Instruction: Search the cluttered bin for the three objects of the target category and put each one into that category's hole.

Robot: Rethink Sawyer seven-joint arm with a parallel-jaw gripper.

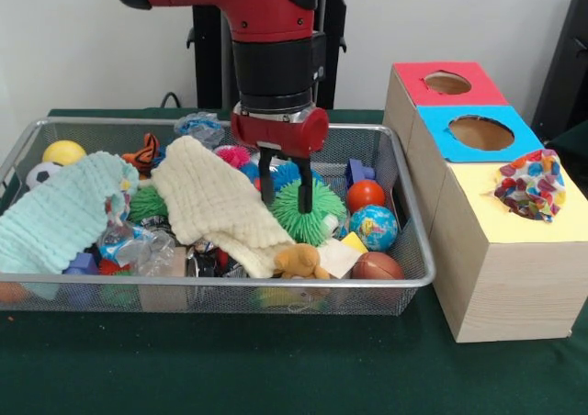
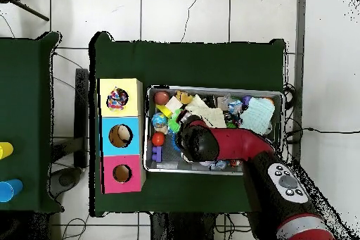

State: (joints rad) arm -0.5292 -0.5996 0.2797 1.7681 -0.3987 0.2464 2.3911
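The wire mesh bin (image 1: 404,282) holds a pile of toys and cloths. One patchwork ball (image 1: 531,185) of small red, blue, yellow and white patches sits in the round hole of the yellow-topped box (image 1: 478,199); it also shows in the overhead view (image 2: 117,98). No other patchwork ball shows in the bin. My gripper (image 1: 284,193) is open, with its fingers (image 1: 265,187) hanging just above the spiky green ball (image 1: 312,218) in the bin's half nearer the boxes. In the overhead view the arm (image 2: 211,142) hides the gripper.
A cream cloth (image 1: 216,204) and a mint cloth (image 1: 60,215) cover much of the bin. A globe ball (image 1: 374,227), orange ball (image 1: 365,195), brown football (image 1: 377,266) and yellow ball (image 1: 62,151) lie around. Blue-topped (image 1: 480,132) and red-topped (image 1: 447,83) boxes stand behind the yellow one.
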